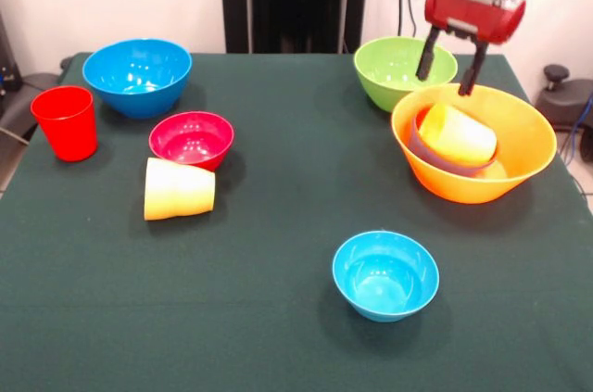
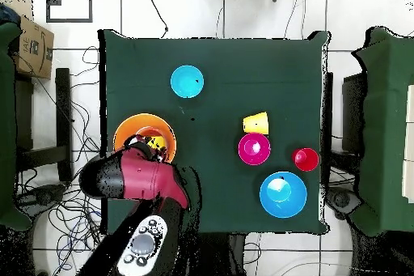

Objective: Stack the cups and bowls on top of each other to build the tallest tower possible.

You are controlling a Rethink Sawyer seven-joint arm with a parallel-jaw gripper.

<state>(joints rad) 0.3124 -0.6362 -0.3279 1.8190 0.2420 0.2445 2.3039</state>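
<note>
My gripper (image 1: 449, 68) is open and empty. It hangs above the gap between the lime green bowl (image 1: 389, 86) and the far rim of the large yellow-orange bowl (image 1: 468, 186). That large bowl holds a small purple bowl (image 1: 428, 155) with a yellow cup (image 1: 459, 134) lying tilted in it. A red cup (image 1: 65, 121) stands upright at the left. A second yellow cup (image 1: 178, 189) lies on its side in front of the crimson bowl (image 1: 192, 139). A medium blue bowl (image 1: 137, 75) sits far left, and a small light-blue bowl (image 1: 384, 273) sits alone near the front.
In the overhead view my arm (image 2: 141, 180) covers the lime bowl and part of the large bowl (image 2: 121, 131). The green table (image 1: 296, 318) has open cloth in the middle. Cables and chairs surround the table.
</note>
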